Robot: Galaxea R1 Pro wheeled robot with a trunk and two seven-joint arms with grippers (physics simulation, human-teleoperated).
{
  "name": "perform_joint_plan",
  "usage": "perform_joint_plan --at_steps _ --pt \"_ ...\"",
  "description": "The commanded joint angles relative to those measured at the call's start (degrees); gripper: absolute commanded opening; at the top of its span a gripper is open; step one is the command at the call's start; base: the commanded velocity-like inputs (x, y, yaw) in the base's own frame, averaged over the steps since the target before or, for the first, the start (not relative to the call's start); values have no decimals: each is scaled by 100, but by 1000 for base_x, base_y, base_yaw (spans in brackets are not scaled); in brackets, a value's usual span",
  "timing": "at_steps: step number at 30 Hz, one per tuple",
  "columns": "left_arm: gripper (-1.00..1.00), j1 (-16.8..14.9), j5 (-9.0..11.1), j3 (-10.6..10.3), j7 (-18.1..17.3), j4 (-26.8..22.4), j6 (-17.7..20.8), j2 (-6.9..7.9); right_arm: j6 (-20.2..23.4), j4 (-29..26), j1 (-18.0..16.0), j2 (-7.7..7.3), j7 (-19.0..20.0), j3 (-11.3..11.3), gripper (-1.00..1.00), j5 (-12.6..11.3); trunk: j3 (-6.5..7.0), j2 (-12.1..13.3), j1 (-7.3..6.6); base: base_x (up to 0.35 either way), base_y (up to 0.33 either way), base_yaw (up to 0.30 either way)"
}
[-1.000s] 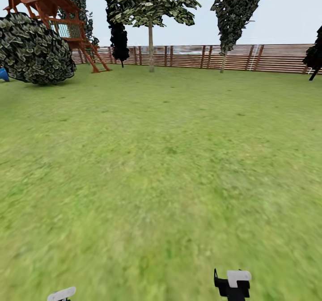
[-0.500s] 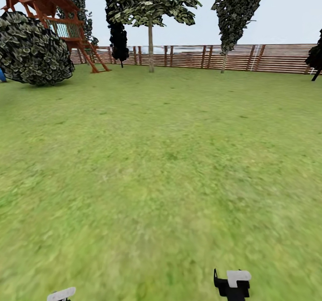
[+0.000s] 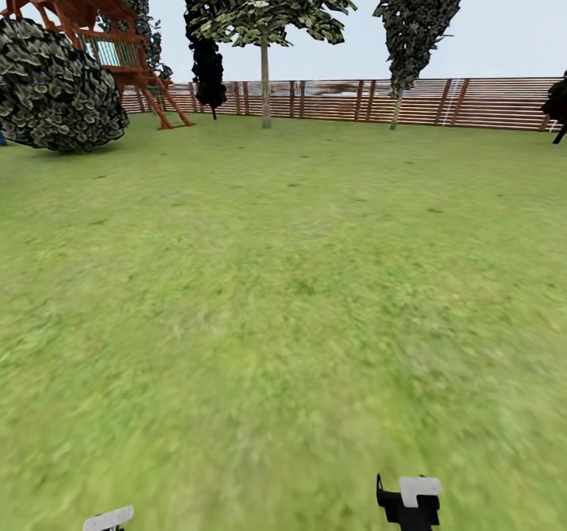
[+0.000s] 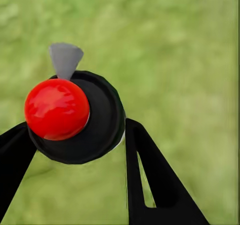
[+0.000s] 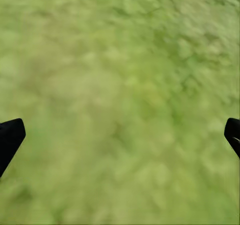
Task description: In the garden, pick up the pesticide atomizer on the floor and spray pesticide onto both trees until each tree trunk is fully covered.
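Observation:
The pesticide atomizer (image 4: 75,117), a dark round bottle with a shiny red ball on top and a grey nozzle, sits between the black fingers (image 4: 150,175) of my left gripper (image 4: 77,127), which is shut on it above the grass floor (image 4: 180,60). My right gripper (image 5: 120,135) is open, its fingertips (image 5: 10,137) far apart over bare grass. In the head view, two trees with straight bare trunks stand far ahead by the fence: one trunk (image 3: 265,82) centre-left, the other (image 3: 395,110) to its right. Both wrists (image 3: 409,499) peek in at the bottom edge.
A brown slat fence (image 3: 488,103) closes the far side of the lawn (image 3: 283,295). A big round bush (image 3: 59,86) and a red wooden playset (image 3: 102,35) stand at the far left, with a near-black conifer (image 3: 209,66) beside them.
The whole head view has drifted slightly: the bush and playset slid left and the blue thing at the left edge has almost left the frame, so the camera moved. Both wrists stay put in the picture.

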Motion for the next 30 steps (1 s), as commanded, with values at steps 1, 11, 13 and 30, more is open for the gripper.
perform_joint_plan --at_steps 1,11,13,30 --pt "-100 -1 13 -49 38 -3 -11 1 -16 0 -1 -1 -11 51 100 -54 -5 -2 3 338 0 0" --pt "-100 0 11 -49 38 -3 -18 1 -16 1 -3 -2 -11 49 100 -54 -5 -2 3 338 0 0" --pt "-100 -1 11 -49 38 -3 -17 1 -16 3 0 -1 -11 51 100 -54 -5 -2 3 338 0 0" --pt "-100 -3 11 -49 38 -3 -20 1 -1 187 15 -4 -13 42 100 -62 -5 -2 3 338 0 0"
